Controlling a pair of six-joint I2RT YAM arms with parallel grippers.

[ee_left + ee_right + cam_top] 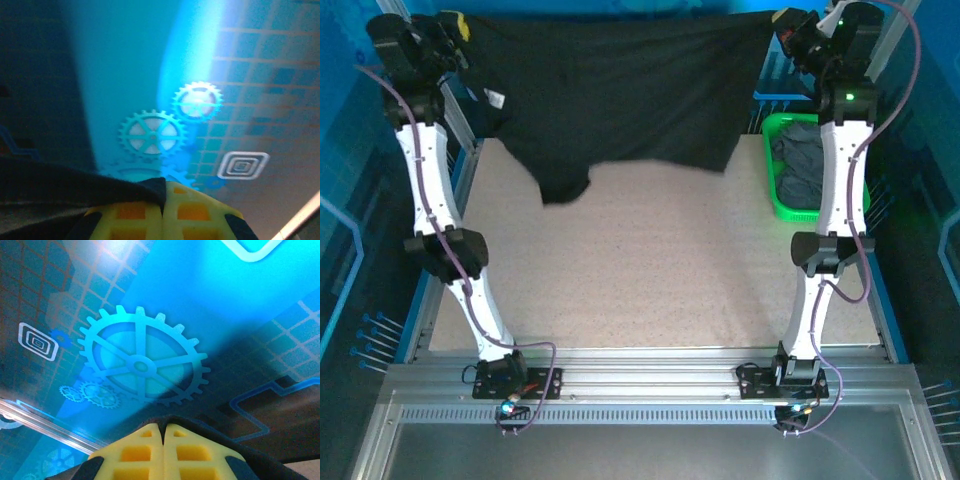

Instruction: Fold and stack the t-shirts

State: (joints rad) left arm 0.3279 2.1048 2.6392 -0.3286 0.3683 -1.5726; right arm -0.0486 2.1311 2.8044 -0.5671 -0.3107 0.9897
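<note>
A black t-shirt (pixel 620 100) hangs stretched across the far edge of the table between both arms, its lower part swinging above the tabletop. My left gripper (pixel 460 28) holds its left top corner at the far left; in the left wrist view the yellow fingers (pixel 162 210) are shut with black cloth (pixel 75 182) pinched between them. My right gripper (pixel 792 28) holds the right top corner at the far right; its yellow fingers (pixel 164 445) are shut with a black cloth edge (pixel 210 427) wrapped over the tips. Dark grey t-shirts (pixel 800 165) lie crumpled in the basket.
A bright green plastic basket (pixel 777 195) stands at the table's right edge beside the right arm. The speckled tabletop (pixel 650 270) spreads in front of the shirt. Blue printed walls with gear patterns surround the far side.
</note>
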